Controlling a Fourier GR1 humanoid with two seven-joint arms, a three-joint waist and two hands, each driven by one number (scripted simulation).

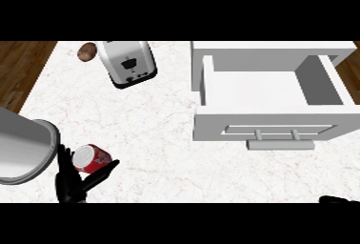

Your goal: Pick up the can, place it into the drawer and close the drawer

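A red can (91, 158) with a white top sits tilted at the counter's lower left. My left hand (73, 185) reaches up around it, fingers along its left side and thumb against its right side, but the hand is still open around the can. The white drawer (211, 125) stands pulled open at the right, its inside bare, with a grey handle (281, 144) on its front. Only a black sliver of my right hand (339, 199) shows at the lower right edge, well away from the drawer.
A silver toaster (127, 62) stands at the back left with a brown round object (87, 52) beside it. A round grey bin fills the left edge. Wooden floor (17, 71) shows beyond the counter's left side.
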